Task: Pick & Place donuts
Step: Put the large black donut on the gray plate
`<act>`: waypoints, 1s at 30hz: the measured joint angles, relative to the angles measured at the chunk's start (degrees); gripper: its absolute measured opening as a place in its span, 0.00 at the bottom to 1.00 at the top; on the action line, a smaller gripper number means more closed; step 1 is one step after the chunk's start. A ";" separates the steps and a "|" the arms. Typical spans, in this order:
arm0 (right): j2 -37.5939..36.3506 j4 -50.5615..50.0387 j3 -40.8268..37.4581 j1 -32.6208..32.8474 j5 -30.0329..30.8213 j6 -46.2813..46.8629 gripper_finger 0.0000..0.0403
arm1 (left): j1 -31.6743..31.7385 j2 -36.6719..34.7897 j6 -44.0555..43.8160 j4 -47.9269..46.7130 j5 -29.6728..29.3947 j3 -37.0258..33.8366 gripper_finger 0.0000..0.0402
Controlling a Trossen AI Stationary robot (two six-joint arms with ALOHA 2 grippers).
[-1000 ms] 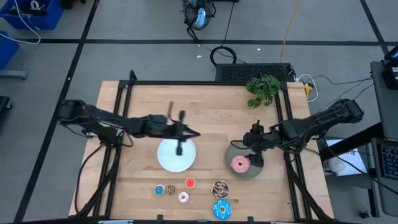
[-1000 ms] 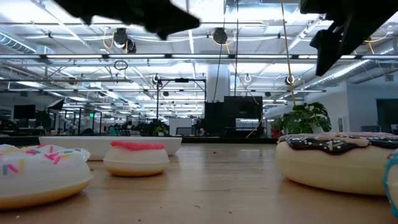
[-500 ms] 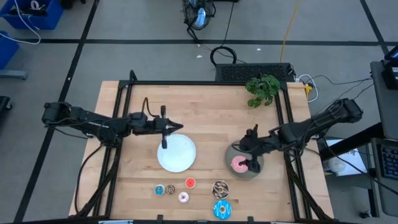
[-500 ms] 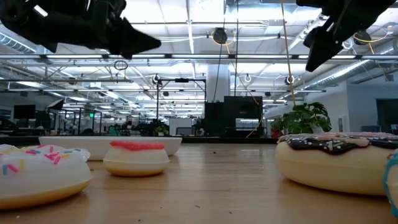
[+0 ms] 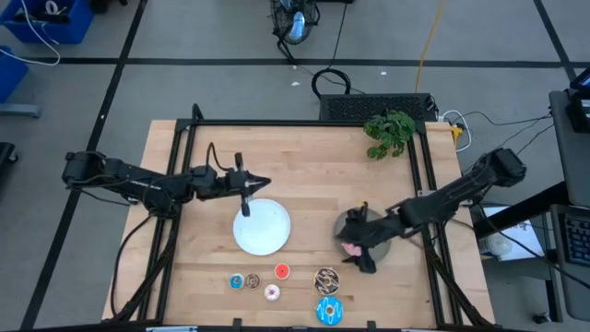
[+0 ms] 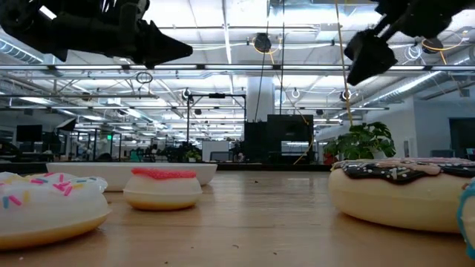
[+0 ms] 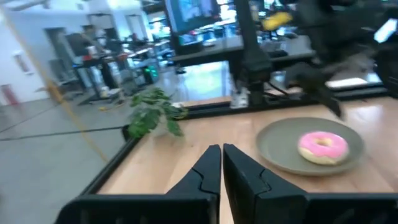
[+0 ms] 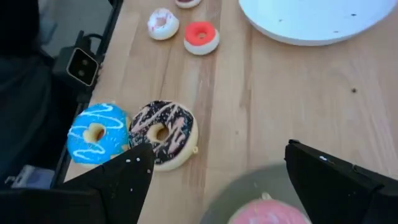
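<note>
Six small toy donuts sit along the table's near edge – big blue-iced ring [image 5: 328, 311] nearest. Farther back, the pink-frosted donut [image 7: 322, 147] rests on the round grey plate [image 7: 280, 149], right gripper [image 5: 361, 249] spread wide over it, holding nothing. Left gripper [image 5: 245, 184] – fingers pinched together, empty – hovers at the round white plate [image 5: 263, 229]'s far rim.

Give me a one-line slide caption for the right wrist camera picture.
Open right claw hovers above the pink donut on the grey plate, with more donuts and a white plate beyond.

Overhead; table-level; wrists share pink donut [image 7: 322, 147].
</note>
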 joint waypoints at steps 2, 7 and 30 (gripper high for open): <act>4.14 -3.55 4.26 0.53 -0.01 -0.93 0.82 | 0.00 0.00 -0.60 -0.12 -1.55 0.00 0.07; 14.41 -18.40 18.36 0.89 -0.63 -1.38 0.78 | -0.04 0.00 -0.98 -0.44 -1.55 0.00 0.08; 29.17 -27.87 34.63 4.30 7.13 -13.60 0.78 | -0.06 0.04 0.94 -2.12 -1.38 0.02 0.08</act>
